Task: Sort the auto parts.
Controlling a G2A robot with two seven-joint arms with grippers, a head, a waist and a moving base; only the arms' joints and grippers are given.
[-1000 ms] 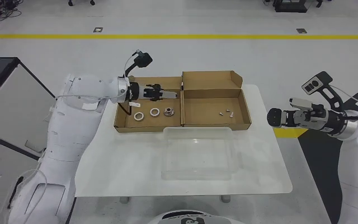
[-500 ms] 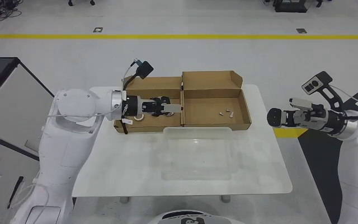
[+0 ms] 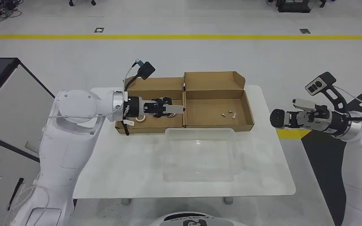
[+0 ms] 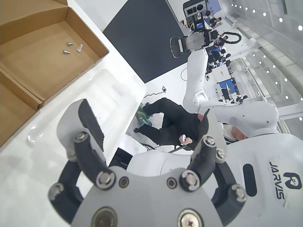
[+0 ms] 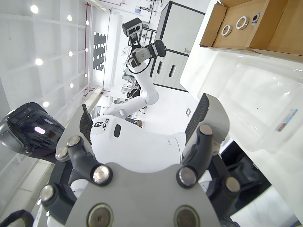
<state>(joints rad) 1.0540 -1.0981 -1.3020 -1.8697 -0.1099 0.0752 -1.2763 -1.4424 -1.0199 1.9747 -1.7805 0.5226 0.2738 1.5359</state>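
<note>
My left pincer [image 4: 148, 116] is spread wide, with nothing between its dark pads [image 4: 91, 119]. From above, my left arm [image 3: 90, 104] reaches over the left side of the bench [image 3: 113, 169] and lies across the left compartment [image 3: 153, 87] of the open cardboard box [image 3: 215, 80]. The tip of that arm sits close to the wall that divides the box in two. My right pincer [image 5: 144, 107] is spread as well and holds nothing. It hangs off the right edge of the bench, well apart from the box, and points back toward it. The parts lie in the box at the far side of the bench. Three small bolts [image 4: 71, 47] are close together on the floor of the right compartment [image 3: 209, 113], toward its right wall. In the left compartment are two pale rings [image 5: 242, 22] side by side and a darker round part [image 5: 255, 17] next to them by the dividing wall. A clear bin [image 3: 199, 131] stands on the bench just on the near side of the box, its far rim running along the box's near wall.
</note>
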